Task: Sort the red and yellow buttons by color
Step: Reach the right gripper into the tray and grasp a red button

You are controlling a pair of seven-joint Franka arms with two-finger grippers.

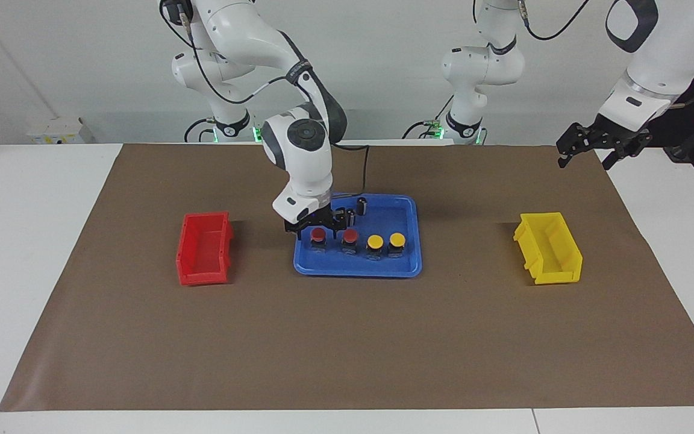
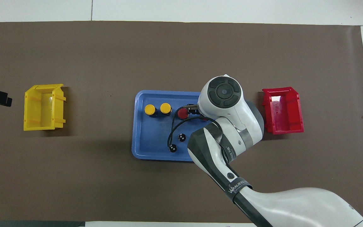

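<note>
Crowding is the risk: the right gripper (image 1: 317, 228), fingers apparently parted around the end red button (image 1: 318, 236) in the blue tray (image 1: 407, 265), could nudge its red neighbour (image 1: 350, 237) at 3 o'clock toward 2 yellow buttons (image 1: 385, 242), while the left gripper (image 1: 600, 143) waits aloft.

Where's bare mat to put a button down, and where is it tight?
Bare brown mat lies between the blue tray and the yellow bin, and along the edge farthest from the robots. It is tight at the tray's end toward the red bin, where the right gripper hangs over the red buttons.
</note>
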